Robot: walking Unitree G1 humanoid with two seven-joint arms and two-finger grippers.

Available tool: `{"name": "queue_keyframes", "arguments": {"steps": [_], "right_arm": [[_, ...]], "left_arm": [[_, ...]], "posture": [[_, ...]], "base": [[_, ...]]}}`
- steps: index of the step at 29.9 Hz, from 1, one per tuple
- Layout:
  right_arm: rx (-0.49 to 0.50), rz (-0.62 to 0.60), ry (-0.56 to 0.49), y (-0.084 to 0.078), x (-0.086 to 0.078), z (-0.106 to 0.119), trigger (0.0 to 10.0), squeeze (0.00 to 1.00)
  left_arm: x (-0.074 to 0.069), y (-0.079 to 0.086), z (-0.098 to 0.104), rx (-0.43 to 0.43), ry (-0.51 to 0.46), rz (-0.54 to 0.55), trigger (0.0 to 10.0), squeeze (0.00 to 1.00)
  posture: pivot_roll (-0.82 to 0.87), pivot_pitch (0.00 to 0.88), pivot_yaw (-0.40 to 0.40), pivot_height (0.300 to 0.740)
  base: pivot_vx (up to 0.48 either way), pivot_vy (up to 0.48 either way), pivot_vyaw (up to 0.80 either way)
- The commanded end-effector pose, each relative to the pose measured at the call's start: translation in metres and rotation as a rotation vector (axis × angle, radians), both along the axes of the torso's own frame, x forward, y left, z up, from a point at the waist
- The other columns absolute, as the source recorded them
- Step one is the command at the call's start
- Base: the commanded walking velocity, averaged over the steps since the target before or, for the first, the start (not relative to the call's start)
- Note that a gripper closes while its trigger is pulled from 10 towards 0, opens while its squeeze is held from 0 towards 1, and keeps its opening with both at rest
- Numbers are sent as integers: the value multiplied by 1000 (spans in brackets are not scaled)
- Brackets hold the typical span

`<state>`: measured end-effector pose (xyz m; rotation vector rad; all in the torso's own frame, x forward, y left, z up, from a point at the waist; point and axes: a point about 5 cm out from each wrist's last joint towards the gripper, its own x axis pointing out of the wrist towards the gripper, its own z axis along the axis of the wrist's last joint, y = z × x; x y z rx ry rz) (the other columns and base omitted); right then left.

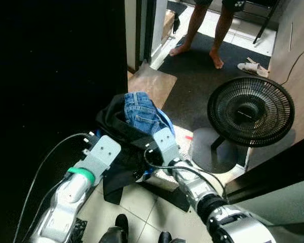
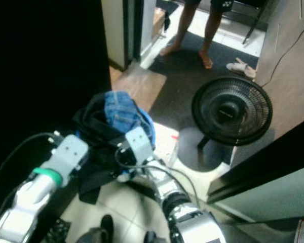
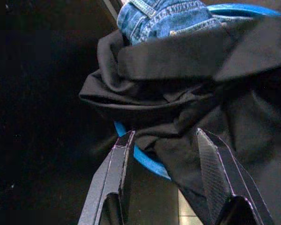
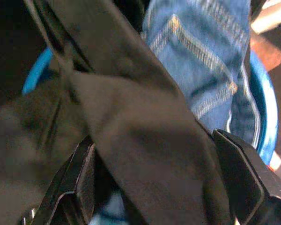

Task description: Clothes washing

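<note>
Both silver arms reach to a blue basket [image 1: 165,119] heaped with jeans [image 1: 139,112] and black garment [image 1: 116,152], beside a floor fan [image 1: 250,111].

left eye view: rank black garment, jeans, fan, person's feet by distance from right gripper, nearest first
1. black garment: draped over the blue basket, right at the right gripper, between its open fingers.
2. jeans: on top of the pile, just beyond.
3. fan: on the floor, off to the robot's right.
4. person's feet: farthest, on the dark mat ahead.
</note>
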<state>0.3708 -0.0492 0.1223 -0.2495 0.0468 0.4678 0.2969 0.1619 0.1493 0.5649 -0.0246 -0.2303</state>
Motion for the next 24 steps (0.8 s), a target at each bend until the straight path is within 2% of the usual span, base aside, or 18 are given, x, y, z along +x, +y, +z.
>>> {"name": "queue_keyframes", "arguments": {"steps": [1, 5, 10, 12, 14, 15, 18, 19, 20, 21, 23, 24], "right_arm": [[18, -13, 18, 1, -2, -5, 10000, 0], [7, -28, 26, 2, -4, -8, 10000, 0], [-27, -63, 84, -2, -8, -22, 9765, 0], [-60, -103, 153, -6, -14, -37, 9647, 0], [-63, -109, 161, -7, -14, -39, 9647, 0], [-73, -124, 168, -9, -15, -41, 8392, 0], [-93, -143, 176, -11, -15, -43, 8235, 0], [-107, -152, 178, -12, -14, -43, 4471, 0], [-107, -152, 178, -12, -14, -43, 4471, 0], [-119, -163, 176, -14, -13, -42, 2549, 0], [-121, -168, 175, -14, -12, -41, 2549, 0], [-120, -176, 175, -16, -11, -41, 0, 0]], "left_arm": [[-5, 3, -6, 14, 22, 11, 10000, 0], [-6, 3, -6, 15, 24, 14, 10000, 0], [-9, 4, -7, 18, 32, 13, 10000, 0], [-12, 2, -9, 19, 43, 3, 10000, 0], [-12, 2, -9, 20, 44, 2, 10000, 0], [-13, 1, -10, 20, 48, -1, 10000, 0], [-14, 1, -10, 20, 54, -4, 10000, 0], [-14, 1, -11, 21, 56, -5, 10000, 0], [-14, 1, -11, 21, 56, -5, 10000, 0], [-15, 1, -11, 22, 59, -5, 10000, 0], [-15, 1, -11, 23, 60, -5, 10000, 0], [-16, 2, -11, 23, 61, -2, 10000, 0]], "posture": [[188, 360, 11, 740], [189, 366, 10, 740], [187, 384, 18, 740], [185, 397, 24, 740], [185, 397, 24, 740], [184, 410, 30, 740], [184, 411, 30, 740], [186, 417, 32, 740], [186, 417, 32, 740], [189, 421, 30, 740], [190, 421, 30, 740], [192, 422, 28, 740]], "base": [[0, 0, 0], [0, 0, 0], [0, 0, 0], [0, 0, 0], [0, 0, 0], [0, 0, 0], [0, 0, 0], [0, 0, 0], [0, 0, 0], [0, 0, 0], [0, 0, 0], [0, 0, 0]]}}
